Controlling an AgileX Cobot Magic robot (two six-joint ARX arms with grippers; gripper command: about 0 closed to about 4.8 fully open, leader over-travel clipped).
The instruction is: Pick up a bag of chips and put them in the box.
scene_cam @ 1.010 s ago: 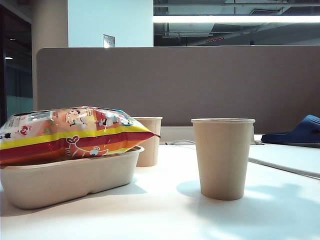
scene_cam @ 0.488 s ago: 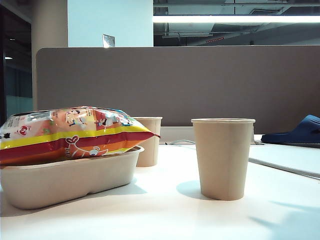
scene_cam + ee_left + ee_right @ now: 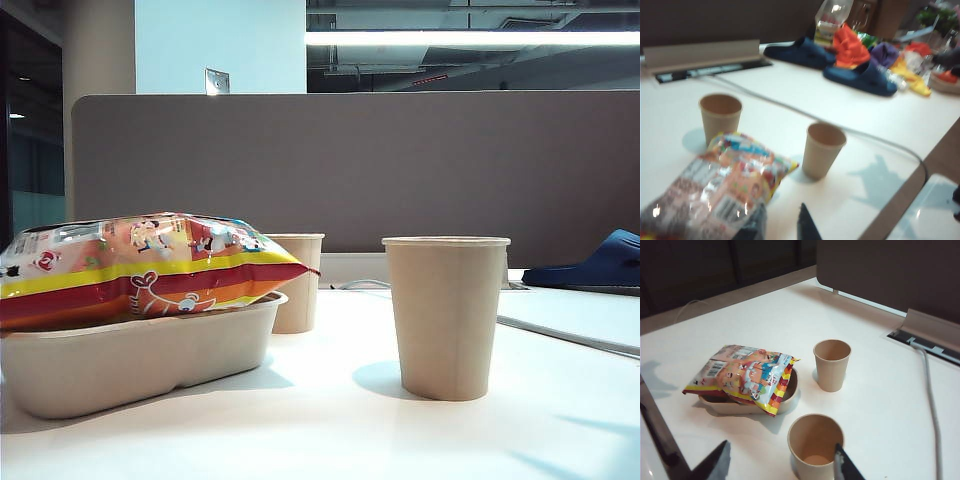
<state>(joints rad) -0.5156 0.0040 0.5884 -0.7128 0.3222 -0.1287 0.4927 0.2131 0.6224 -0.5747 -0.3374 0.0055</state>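
Glossy pink-orange bag of chips (image 3: 150, 262) w/ cartoon figures, yellow/red/orange stripes, lying across long shallow beige moulded-fibre box (image 3: 130, 360), overhanging rim. White barcode patch (image 3: 715, 369) visible; print too small to read. Two tall beige paper cups, both upright on white table (image 3: 330, 420): near cup (image 3: 815, 442) just ahead of right gripper (image 3: 782, 462), far cup (image 3: 832, 364) beyond, beside box. Nothing discernible inside either. Right gripper's fingers about half open, grasping nothing. Left gripper (image 3: 781, 227) well above table, tips close together, nothing between.
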